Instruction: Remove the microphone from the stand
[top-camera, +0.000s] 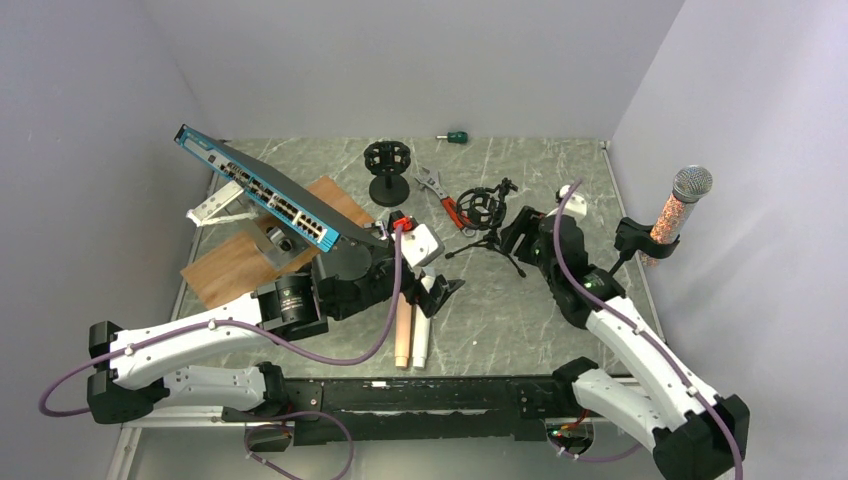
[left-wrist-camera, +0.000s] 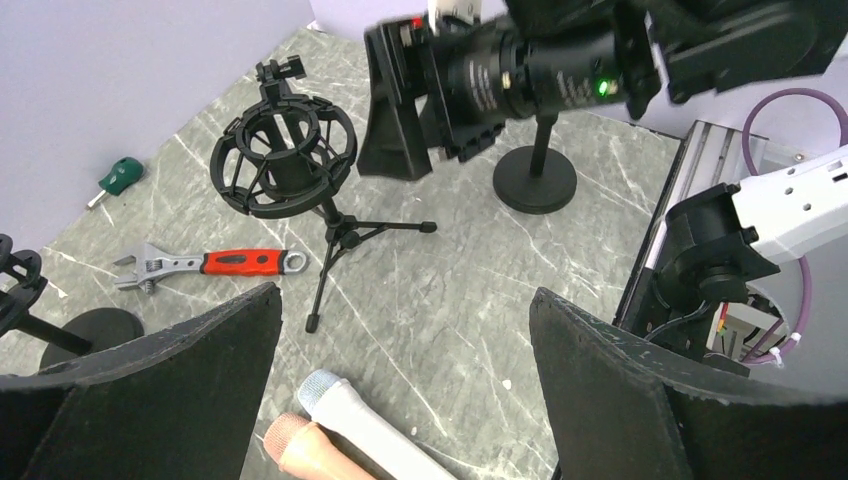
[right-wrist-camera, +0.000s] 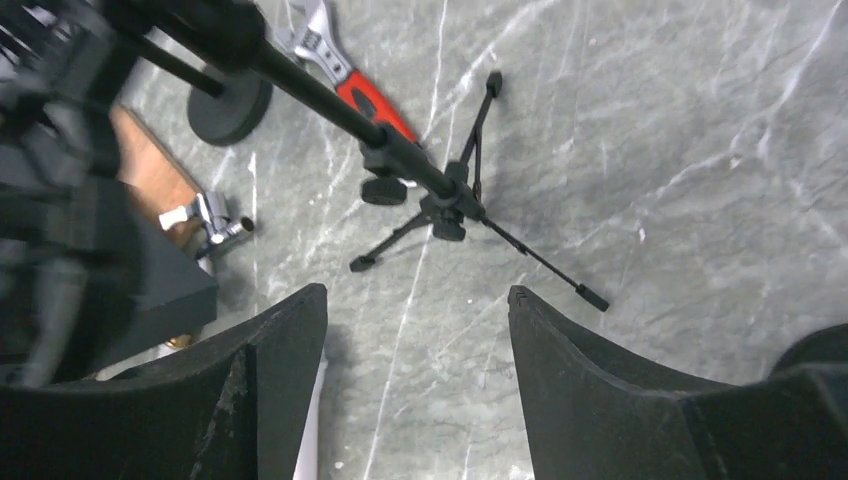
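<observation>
The microphone (top-camera: 680, 205), with a glittery orange body and silver head, stands tilted in the clip of a black stand (top-camera: 636, 238) at the table's right edge. The stand's round base shows in the left wrist view (left-wrist-camera: 535, 185). My right gripper (top-camera: 516, 232) is open and empty, left of that stand and beside a tripod shock mount (top-camera: 487, 210); in its wrist view the gripper (right-wrist-camera: 415, 292) hovers by the tripod's legs. My left gripper (top-camera: 443, 289) is open and empty above two loose microphones, white (left-wrist-camera: 360, 425) and peach (left-wrist-camera: 305, 450). In its wrist view (left-wrist-camera: 405, 295) nothing lies between the jaws.
A red-handled wrench (top-camera: 447, 202), a second shock mount on a round base (top-camera: 388, 165) and a green screwdriver (top-camera: 457, 136) lie at the back. A blue network switch (top-camera: 258, 193) leans over a wooden board (top-camera: 240, 262) on the left. The tripod's legs (right-wrist-camera: 440, 200) spread ahead of the right gripper.
</observation>
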